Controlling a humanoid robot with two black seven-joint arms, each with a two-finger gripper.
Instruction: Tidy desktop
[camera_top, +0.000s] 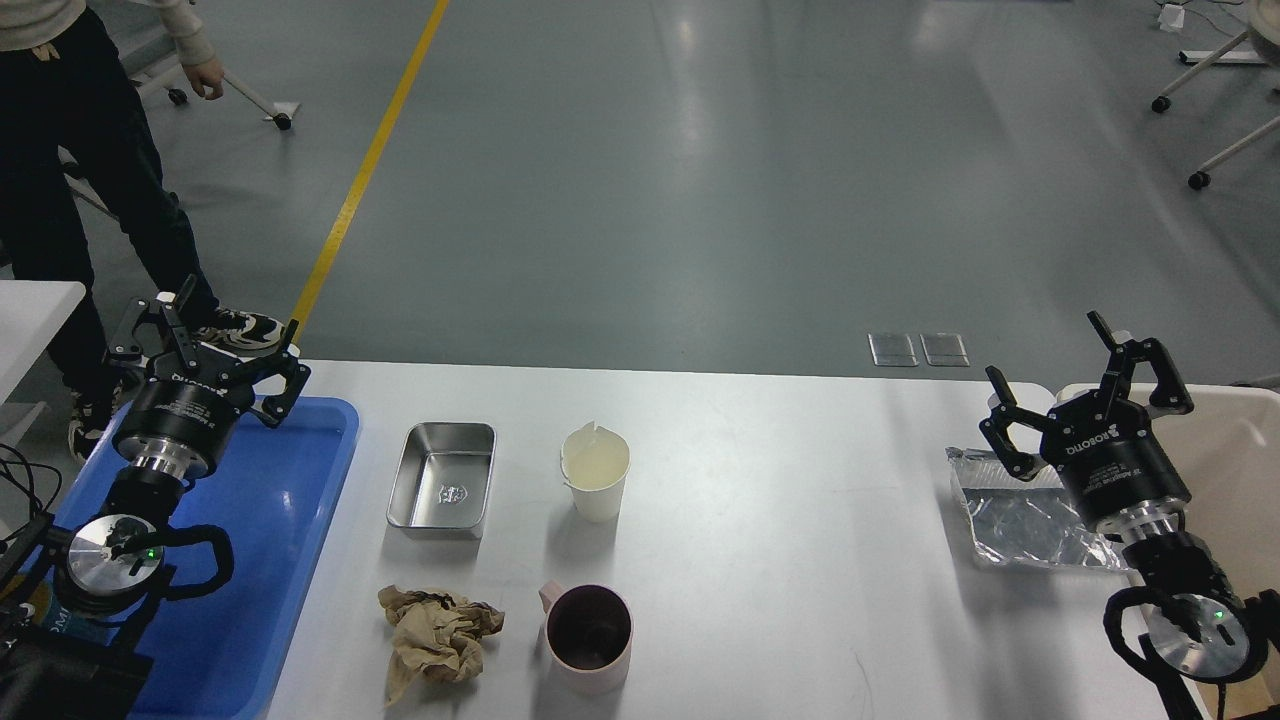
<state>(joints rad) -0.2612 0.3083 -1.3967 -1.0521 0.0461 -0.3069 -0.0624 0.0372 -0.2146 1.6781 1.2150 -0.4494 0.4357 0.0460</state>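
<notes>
Left gripper (222, 368) spread wide and empty, poised over the far corner of the blue tray (300, 560) at the left edge of the desktop (800, 520); right gripper (1085, 385) likewise splayed and holding nothing, raised at the right edge between the crinkled foil sheet (1020, 520) and the beige bin (1240, 470). Five loose things on the white surface: a steel tin (443, 478) just right of the tray, a paper cup (597, 472) with a torn rim beside it, a crumpled brown paper wad (436, 632) and a pink mug (590, 638) nearer the front edge. Four of these clustered left of centre, all closer to the left arm; only the foil close to the right arm, lying below and slightly inward of those fingers, long axis running roughly left to right, right end partly hidden behind the wrist. Probably touching the bin's wall there, though hard to confirm from this angle. Judged nearest pairing: right gripper to foil, a short drop down and inward, then a short carry outward to the bin. Steel tin the closest reach for the left, just beyond the tray's rim.
</notes>
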